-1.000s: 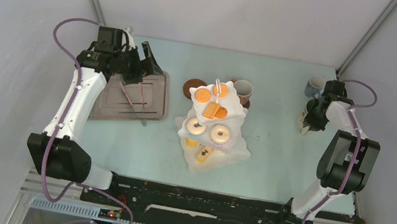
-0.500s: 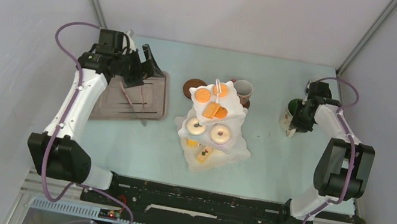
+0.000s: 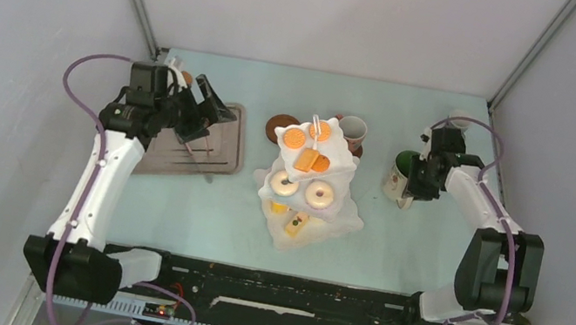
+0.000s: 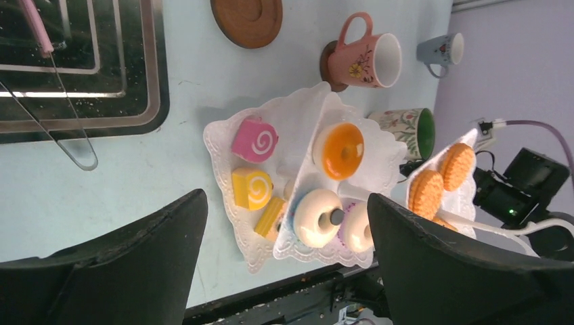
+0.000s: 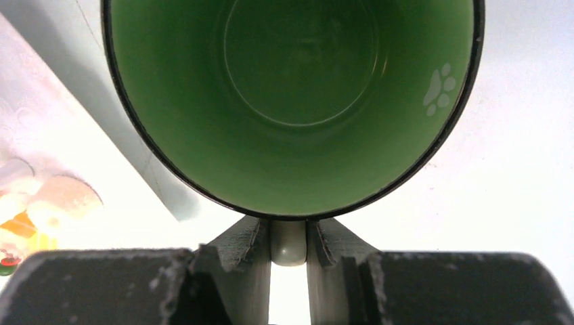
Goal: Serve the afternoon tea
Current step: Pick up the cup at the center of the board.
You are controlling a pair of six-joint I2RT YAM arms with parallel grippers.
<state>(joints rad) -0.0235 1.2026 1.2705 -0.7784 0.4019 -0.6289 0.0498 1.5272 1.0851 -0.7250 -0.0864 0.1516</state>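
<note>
Right wrist view: right gripper [image 5: 289, 238] clamped on the handle of the green-inside mug [image 5: 291, 101], a grip the top view hides. Top view: mug right of the stand [image 3: 346, 218], apart. Left gripper [image 4: 285, 200] spread wide, empty.

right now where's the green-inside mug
Top view: the green-inside mug is right of centre, just right of the white stand, its handle clamped in the right gripper.
</note>
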